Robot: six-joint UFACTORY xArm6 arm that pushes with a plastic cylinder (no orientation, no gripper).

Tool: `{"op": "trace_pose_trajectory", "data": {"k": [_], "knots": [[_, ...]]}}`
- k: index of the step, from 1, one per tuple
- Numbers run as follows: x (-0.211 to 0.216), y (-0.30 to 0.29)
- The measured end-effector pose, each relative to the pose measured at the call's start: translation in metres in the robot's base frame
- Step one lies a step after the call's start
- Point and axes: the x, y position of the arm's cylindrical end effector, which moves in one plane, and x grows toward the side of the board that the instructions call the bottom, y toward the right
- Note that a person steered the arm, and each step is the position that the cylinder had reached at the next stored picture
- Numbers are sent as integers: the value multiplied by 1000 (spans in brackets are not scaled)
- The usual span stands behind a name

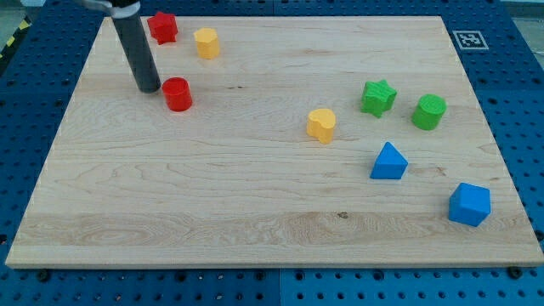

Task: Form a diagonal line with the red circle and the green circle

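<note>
The red circle [178,93] is a short red cylinder at the board's upper left. The green circle [429,111] is a short green cylinder at the view's right. They lie far apart, with the green one slightly lower in the view. My tip [149,87] is the lower end of the dark rod, just left of the red circle, touching it or nearly so.
A red star [162,27] and a yellow hexagonal block sit above the red circle. A yellow block [321,124], a green star [378,97], a blue triangle [388,161] and a blue block [469,204] lie at the right. The wooden board [212,212] rests on a blue pegboard.
</note>
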Motion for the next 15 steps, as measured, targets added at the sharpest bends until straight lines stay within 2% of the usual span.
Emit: {"op": "trace_pose_trajectory", "data": {"k": [1, 4, 6, 8, 10, 13, 14, 15], "knots": [[22, 0], [23, 22], [18, 64], [13, 63], [-10, 64], [-22, 101], [-24, 105], [-9, 134]]}}
